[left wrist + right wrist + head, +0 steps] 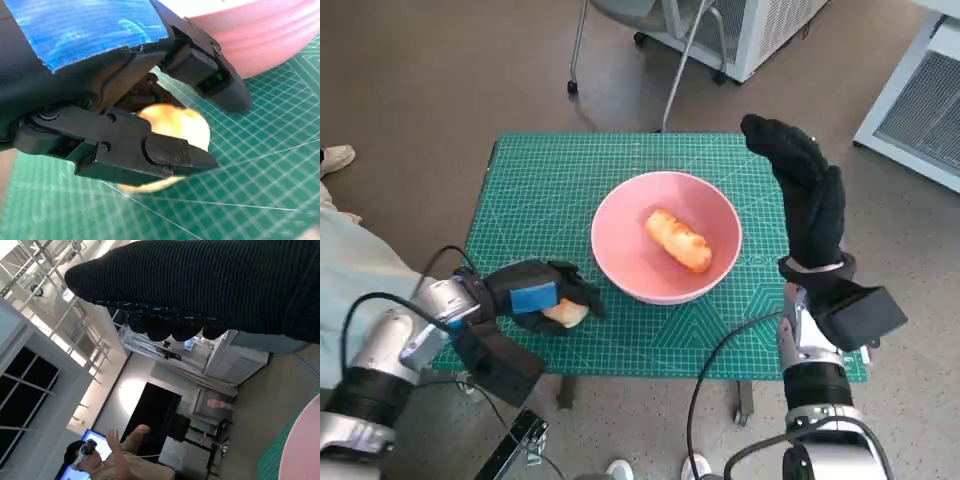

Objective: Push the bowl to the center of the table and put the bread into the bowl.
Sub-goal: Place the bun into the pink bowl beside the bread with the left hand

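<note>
A pink bowl stands about mid-table on the green cutting mat, with a golden bread piece lying inside it. A second, rounder bread roll sits at the mat's front left, gripped by my left hand. The left wrist view shows its black fingers wrapped over the roll, low above the mat, with the bowl's wall just beyond. My right hand is raised beside the bowl's right rim, fingers stretched out and holding nothing. The glove spans the top of the right wrist view, the bowl's edge at a corner.
Chair legs and a white cabinet stand behind the table, and another white unit is at the right. A person's shoe shows at the left. A person with a raised hand appears in the right wrist view.
</note>
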Controlling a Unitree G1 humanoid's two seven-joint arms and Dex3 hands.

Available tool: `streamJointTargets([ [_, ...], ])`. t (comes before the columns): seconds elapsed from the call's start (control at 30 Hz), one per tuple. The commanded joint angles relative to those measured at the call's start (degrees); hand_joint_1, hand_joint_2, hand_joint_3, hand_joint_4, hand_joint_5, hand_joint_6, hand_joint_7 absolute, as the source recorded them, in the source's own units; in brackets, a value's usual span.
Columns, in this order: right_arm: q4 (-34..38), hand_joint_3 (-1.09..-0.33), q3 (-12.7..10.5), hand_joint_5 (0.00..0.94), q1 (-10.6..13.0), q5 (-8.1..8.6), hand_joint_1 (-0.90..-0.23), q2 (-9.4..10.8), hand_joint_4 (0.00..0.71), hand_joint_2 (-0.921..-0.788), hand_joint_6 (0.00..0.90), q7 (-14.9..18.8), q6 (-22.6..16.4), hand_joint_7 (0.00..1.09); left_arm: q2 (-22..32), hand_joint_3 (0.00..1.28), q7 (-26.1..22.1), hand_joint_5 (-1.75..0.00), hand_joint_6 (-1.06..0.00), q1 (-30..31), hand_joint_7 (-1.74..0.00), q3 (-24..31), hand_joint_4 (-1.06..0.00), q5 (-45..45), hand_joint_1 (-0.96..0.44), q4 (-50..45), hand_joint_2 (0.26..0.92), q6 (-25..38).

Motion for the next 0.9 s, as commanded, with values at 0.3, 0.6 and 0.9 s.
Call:
streamJointTargets([
  [0.3,0.34,-0.662,0.05,0.0,1.63,-0.33,-0.424,0.27,0.404,-0.904,0.118,-0.59,0.75,0.86,4.93,0.06,-1.75,-1.35,-0.83,-1.34,-0.94,10.18,-0.51,-9.75,0.0,-4.16,0.92,4.24],
  [0.6,0.87,-0.667,0.03,0.0,1.46,-0.64,-0.426,0.3,0.404,-0.901,0.12,-0.89,0.51,0.86,6.74,0.06,-4.89,-1.36,-0.88,-2.97,-0.87,15.49,-0.51,-16.18,0.0,-9.61,0.912,6.39],
  [0.9,0.97,-0.675,0.04,0.0,1.24,-0.74,-0.424,0.25,0.404,-0.897,0.121,-0.93,0.59,0.86,3.27,0.05,-6.24,-1.32,-0.84,-8.0,-0.95,15.52,-0.52,-17.03,0.0,-14.69,0.918,10.05],
])
